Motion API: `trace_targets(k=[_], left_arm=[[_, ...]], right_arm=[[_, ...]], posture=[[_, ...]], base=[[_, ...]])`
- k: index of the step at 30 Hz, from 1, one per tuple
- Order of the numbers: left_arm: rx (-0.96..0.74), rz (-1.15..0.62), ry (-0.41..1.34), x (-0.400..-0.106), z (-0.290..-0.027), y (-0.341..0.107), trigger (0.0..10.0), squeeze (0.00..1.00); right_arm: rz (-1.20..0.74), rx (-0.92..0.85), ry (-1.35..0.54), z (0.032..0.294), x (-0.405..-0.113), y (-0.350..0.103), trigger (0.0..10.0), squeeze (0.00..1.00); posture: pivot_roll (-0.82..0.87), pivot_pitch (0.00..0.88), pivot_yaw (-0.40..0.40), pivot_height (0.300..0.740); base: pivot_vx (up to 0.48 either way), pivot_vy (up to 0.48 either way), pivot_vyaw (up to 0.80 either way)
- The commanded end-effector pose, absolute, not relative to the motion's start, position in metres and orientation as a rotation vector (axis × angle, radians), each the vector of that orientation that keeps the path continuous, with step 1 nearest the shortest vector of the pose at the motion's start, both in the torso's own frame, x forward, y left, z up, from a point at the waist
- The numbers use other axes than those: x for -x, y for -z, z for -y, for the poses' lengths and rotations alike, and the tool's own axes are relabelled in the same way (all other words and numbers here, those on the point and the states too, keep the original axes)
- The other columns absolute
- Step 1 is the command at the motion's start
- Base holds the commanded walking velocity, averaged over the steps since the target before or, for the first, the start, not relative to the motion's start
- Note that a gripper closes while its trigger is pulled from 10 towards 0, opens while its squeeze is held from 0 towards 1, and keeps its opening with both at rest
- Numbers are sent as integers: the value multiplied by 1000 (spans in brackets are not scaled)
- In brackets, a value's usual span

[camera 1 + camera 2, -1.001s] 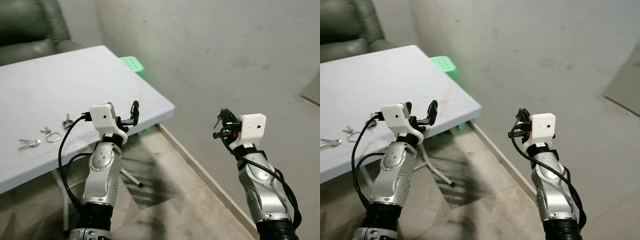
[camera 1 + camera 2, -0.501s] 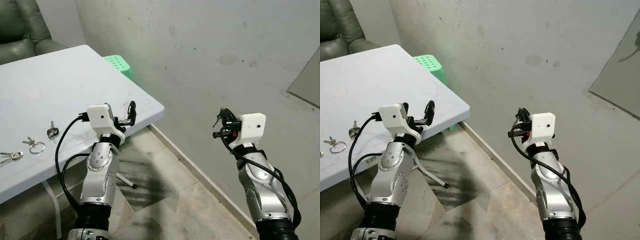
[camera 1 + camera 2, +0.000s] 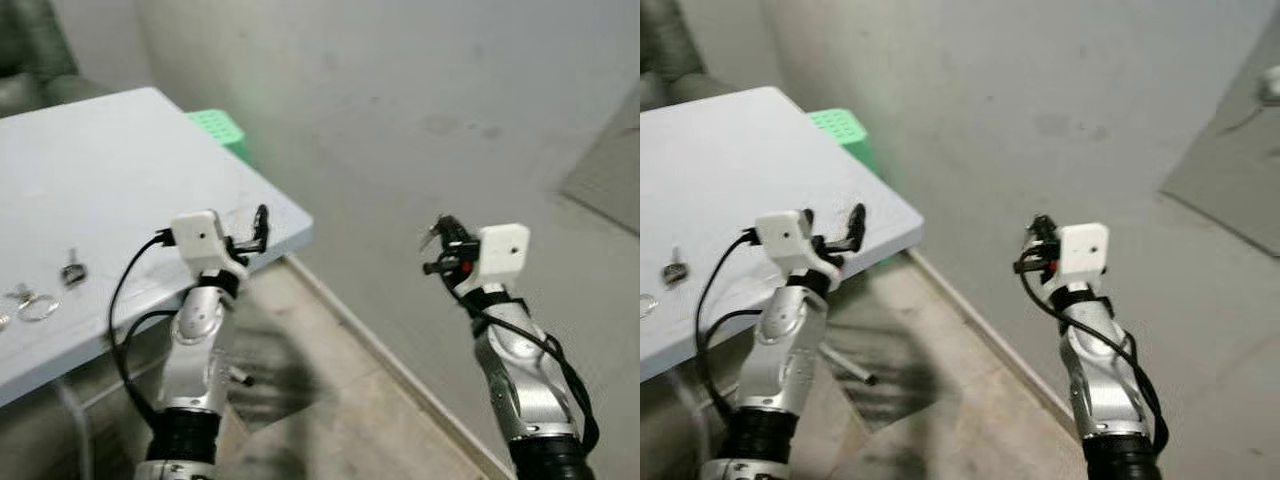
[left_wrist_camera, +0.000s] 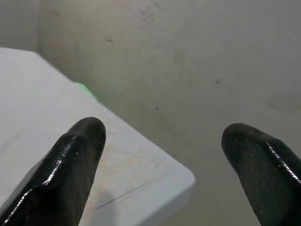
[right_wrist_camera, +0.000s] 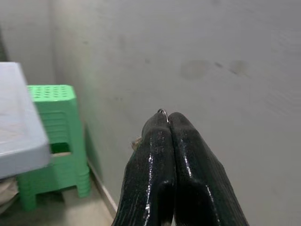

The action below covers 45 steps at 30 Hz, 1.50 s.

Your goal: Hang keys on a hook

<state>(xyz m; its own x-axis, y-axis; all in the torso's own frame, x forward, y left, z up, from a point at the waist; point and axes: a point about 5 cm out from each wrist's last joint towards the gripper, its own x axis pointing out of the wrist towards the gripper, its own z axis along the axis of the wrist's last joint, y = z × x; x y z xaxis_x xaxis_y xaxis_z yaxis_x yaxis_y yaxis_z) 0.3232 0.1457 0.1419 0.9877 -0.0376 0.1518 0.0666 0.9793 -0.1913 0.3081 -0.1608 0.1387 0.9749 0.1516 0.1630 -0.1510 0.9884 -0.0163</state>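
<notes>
1. The right gripper (image 5: 167, 123) is clenched on a small metal key ring with keys (image 5: 162, 112); a sliver of ring shows at the fingertips in the right wrist view, and a key dangles beside them in the head view, out in the air facing the bare grey plaster wall (image 3: 420, 90)
2. The left gripper (image 3: 253, 232) is released, its two black fingers (image 4: 77, 155) spread wide and holding nothing, hovering over the near corner of the white plastic folding table (image 3: 130, 160)
3. I judge the step in hand to be carrying the keys to a hook, which I cannot make out anywhere on the wall
4. To do it well: hold the pinch firm so the ring cannot slip, turn until the hook appears, then approach with the ring's open loop leading, and release only once the loop sits over the hook
5. Count: two grippers; one ring held; on the table near its left edge, one dark-headed loose key (image 3: 73, 272) and one loose silver ring (image 3: 36, 308), blurred; one green perforated plastic stool (image 5: 55, 136) beside the table's far corner
</notes>
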Motion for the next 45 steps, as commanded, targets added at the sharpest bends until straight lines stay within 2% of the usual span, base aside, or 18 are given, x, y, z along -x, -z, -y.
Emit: trace_targets(k=[1, 35, 45], left_arm=[[199, 149, 76, -324, -137, -144, 10000, 0], [181, 120, 113, -317, -130, -143, 10000, 0], [145, 114, 137, -307, -139, -143, 10000, 0]], right_arm=[[164, 13, -136, 167, -308, -140, 10000, 0], [162, 19, -139, 167, -306, -140, 10000, 0], [195, 41, -164, 175, -297, -141, 10000, 0]], posture=[[-42, 0, -40, 740], [-38, 0, -45, 740], [-32, 0, -37, 740]], base=[[0, 0, -781], [0, 0, -779], [0, 0, -47]])
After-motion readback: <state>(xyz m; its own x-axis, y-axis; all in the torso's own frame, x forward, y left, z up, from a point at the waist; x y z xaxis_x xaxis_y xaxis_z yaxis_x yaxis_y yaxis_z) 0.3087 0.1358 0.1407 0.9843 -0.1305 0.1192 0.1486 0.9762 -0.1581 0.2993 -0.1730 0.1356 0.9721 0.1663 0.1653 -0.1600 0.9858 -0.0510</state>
